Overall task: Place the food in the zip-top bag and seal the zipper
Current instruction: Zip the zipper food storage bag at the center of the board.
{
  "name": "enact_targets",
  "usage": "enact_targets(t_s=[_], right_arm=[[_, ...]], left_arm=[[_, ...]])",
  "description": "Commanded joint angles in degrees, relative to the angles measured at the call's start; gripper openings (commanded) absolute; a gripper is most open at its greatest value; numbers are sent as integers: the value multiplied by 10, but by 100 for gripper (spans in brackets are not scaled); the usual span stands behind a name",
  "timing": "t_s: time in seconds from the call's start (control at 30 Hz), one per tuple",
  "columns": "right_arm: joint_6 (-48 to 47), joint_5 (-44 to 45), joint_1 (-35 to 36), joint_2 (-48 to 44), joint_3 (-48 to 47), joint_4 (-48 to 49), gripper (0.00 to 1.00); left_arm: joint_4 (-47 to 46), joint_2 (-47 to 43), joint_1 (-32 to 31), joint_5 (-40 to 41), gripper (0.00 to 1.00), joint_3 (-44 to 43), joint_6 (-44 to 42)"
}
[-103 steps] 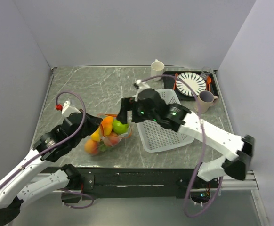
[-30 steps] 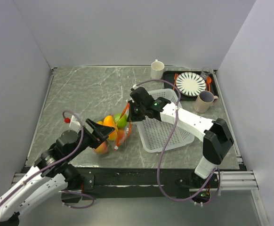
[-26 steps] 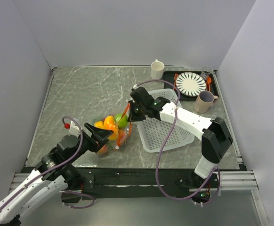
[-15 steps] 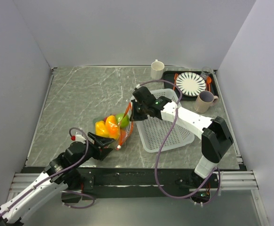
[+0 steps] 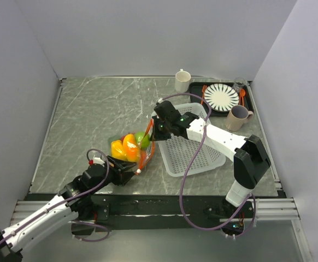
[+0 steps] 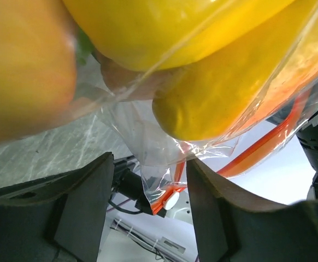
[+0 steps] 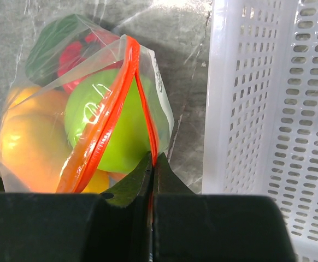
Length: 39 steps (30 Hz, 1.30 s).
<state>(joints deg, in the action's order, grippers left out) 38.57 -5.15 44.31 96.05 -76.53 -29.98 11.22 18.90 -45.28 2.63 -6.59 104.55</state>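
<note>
Zipper (image 7: 113, 101) is being pinched partway along one side by the right claw (image 7: 151, 159), whose fingers are pressing flat together on the orange-red strip. From that clenched grip the strip is running off in two lines that are meeting at the far end and spreading apart nearer the claw.

Behind the strip, the zip-top bag (image 5: 130, 154) is bulging with food. A green apple (image 7: 101, 128) is pushing against the mouth, with a red piece (image 7: 74, 54) and a dark green piece (image 7: 52, 43) beyond it. A yellow pepper (image 5: 117, 148) and an orange piece (image 5: 129, 145) are filling the side away from the basket (image 5: 194, 158).

The bag is lying on the tabletop (image 5: 93, 109) just beside the basket's left wall, a strip of bare marble showing between them.

The left claw (image 6: 149, 161) is reaching in at the bag's corner by the zipper's white slider. Its fingers (image 6: 85, 202) are standing apart, released, with loose clear film hanging between them and the yellow fruit pressing close above.

Beyond the basket, a cup (image 5: 182, 80), a striped plate (image 5: 221, 97) and a mug (image 5: 237, 117) are standing.
</note>
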Motion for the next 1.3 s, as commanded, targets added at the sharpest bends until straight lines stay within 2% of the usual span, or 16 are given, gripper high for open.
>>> enact_targets(t_s=[0.0,0.2,0.23,0.33,0.47,0.53,0.8,0.93,0.97,1.0,1.07,1.13,1.27], right_arm=[[7,-4,-3,-7,2,24,0],[5,-10,-2,-17,15,22,0],[4,-12,-2,-19,16,24,0],[4,-17,1,-22,26,24,0],[5,-19,2,-24,33,27,0],[4,-16,3,-26,31,23,0],[0,-2,2,-38,25,16,1],[-2,7,-1,-52,17,4,23],[0,8,-4,-59,16,1,30],[1,11,-5,-76,16,-1,42],[6,28,-7,-96,23,-6,55],[9,41,-10,-125,29,-15,62],[26,49,-12,-179,58,-22,66]], left_arm=[[-76,16,-17,8,58,-14,20],[-103,26,-31,35,40,-11,34],[-104,31,-32,35,32,-10,36],[-107,42,-36,37,17,-9,39],[-103,46,-41,39,4,-14,41],[-93,38,-42,43,1,-14,43],[-62,-5,-43,54,1,-6,41],[-60,-21,-43,61,1,-6,29],[-53,-21,-43,61,1,-7,24],[-50,-21,-43,62,1,-10,21],[-51,-20,-43,63,1,-10,18],[-62,-18,-43,62,1,-3,20],[-85,-11,-43,61,1,2,18]])
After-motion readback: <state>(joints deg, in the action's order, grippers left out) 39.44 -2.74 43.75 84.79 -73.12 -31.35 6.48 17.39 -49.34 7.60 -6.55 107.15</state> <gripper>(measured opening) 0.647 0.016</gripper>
